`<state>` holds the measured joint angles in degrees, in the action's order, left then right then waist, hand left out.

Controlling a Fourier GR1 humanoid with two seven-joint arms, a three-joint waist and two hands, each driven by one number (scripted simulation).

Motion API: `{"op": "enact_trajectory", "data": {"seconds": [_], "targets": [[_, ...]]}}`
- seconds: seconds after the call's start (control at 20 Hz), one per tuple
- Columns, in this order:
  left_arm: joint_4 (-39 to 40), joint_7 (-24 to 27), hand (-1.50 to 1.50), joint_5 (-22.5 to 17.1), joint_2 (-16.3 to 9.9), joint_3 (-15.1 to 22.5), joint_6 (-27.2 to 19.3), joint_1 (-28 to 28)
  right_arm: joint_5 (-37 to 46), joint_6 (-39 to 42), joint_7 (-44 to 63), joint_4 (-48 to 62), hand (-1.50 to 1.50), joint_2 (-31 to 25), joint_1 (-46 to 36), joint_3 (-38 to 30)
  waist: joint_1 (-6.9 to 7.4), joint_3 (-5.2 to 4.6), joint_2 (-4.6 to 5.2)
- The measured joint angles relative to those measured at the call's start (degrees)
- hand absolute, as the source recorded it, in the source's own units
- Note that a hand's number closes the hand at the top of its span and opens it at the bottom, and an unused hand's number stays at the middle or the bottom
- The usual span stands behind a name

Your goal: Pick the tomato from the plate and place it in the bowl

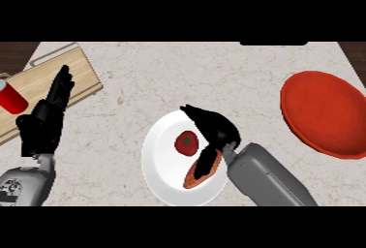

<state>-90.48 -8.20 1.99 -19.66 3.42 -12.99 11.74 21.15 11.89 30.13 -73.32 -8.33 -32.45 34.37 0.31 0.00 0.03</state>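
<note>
Red tomato [187, 143] on white plate [163, 160]; red bowl [325, 114]; beige marbled counter [178, 77]

Even, soft light; faint shadow on the plate [166, 181].

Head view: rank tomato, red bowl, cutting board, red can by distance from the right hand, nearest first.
From the right hand:
1. tomato, on the white plate beside the hand, at its left.
2. red bowl, to its right.
3. cutting board, far left.
4. red can, at the left edge.
</note>
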Motion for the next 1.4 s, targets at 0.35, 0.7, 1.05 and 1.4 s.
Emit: {"op": "enact_trajectory", "data": {"seconds": [0.35, 0.7, 1.05, 1.4], "targets": [[-1.06, -1.96, 0.00, 2.80, 2.42, -0.72, 0.51, 0.56, 5.28, 0.68, -5.60, 7.67, -1.50, 4.10, 0.11, -4.08, -0.04, 0.00, -0.03], [1.32, -0.81, 0.00, 3.52, 3.40, -2.81, 2.42, 2.14, 7.92, -1.28, -10.58, 15.90, 1.50, 7.41, -2.02, -4.77, 0.05, -0.01, -0.09], [0.22, -0.53, 0.00, 4.96, 4.67, -3.09, 3.04, 0.92, 11.60, -6.20, -17.22, 21.82, 1.50, 7.60, -4.48, -2.96, 0.18, -0.08, -0.35], [-1.76, -2.31, 0.00, 5.60, 4.74, -4.67, 4.73, 0.79, 12.54, -7.09, -18.93, 20.00, 1.50, 7.98, -3.35, -2.91, -0.01, -0.03, -0.25]]}}
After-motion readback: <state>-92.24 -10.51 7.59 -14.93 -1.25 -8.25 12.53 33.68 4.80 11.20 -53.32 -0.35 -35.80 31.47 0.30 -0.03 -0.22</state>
